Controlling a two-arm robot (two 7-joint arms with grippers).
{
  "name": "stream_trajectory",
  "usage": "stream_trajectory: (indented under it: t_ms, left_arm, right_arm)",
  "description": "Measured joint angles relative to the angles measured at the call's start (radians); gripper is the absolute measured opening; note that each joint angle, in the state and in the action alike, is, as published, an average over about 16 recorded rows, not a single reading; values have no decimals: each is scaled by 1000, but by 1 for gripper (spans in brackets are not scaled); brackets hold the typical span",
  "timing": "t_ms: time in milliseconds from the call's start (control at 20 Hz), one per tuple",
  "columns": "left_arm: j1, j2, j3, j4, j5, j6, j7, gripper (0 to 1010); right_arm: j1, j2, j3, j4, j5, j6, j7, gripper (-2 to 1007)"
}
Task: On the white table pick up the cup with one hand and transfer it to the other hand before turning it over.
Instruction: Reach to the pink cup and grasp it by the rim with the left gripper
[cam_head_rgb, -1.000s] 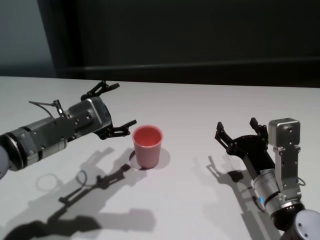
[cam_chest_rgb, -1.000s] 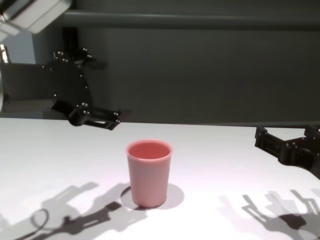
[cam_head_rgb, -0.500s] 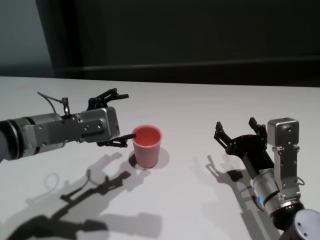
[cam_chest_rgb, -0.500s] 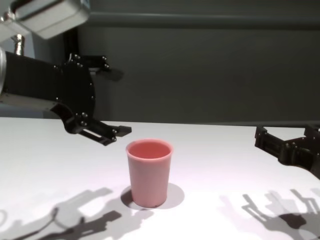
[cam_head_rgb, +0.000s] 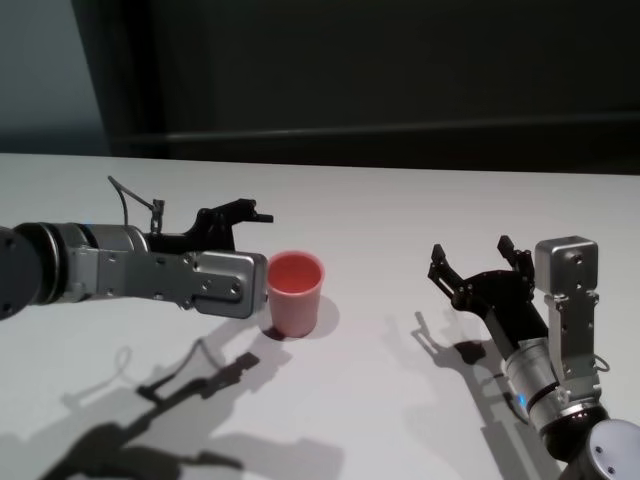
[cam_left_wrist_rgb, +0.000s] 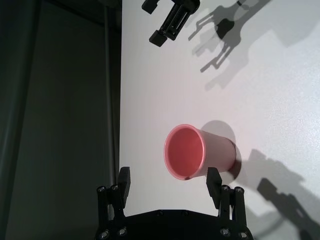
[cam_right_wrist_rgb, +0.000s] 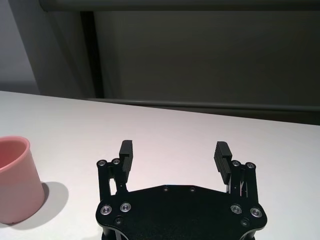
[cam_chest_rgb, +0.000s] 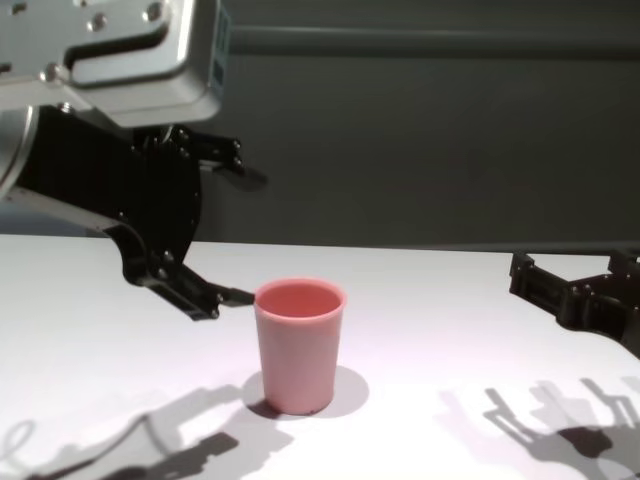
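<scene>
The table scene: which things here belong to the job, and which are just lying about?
Part of the job:
- pink cup, upright on the white table
- left gripper, open, closing in beside the cup's rim
- right gripper, open, waiting apart on the table's right

Just lying about:
- nothing else visible; only the dark wall behind

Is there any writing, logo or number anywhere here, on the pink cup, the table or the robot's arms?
None can be read.
The cup: plain pink, no print.
The white table: plain, unmarked.
The left gripper and the right gripper: black metal with screws only, no label showing.
</scene>
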Motion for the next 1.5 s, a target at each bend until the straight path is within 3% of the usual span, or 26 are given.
stream_trajectory:
  t_ms: [350, 700, 1500]
  left_arm:
    - [-97, -1, 98, 21, 60, -20, -102, 1001]
    - [-176, -22, 178, 63, 101, -44, -180, 1001]
    - [-292, -99, 281, 177, 134, -58, -253, 1001]
  right_arm:
    - [0, 0, 0, 0, 0, 0, 0, 1002]
    - [0, 0, 0, 0, 0, 0, 0, 1002]
    - [0, 0, 0, 0, 0, 0, 0, 1002]
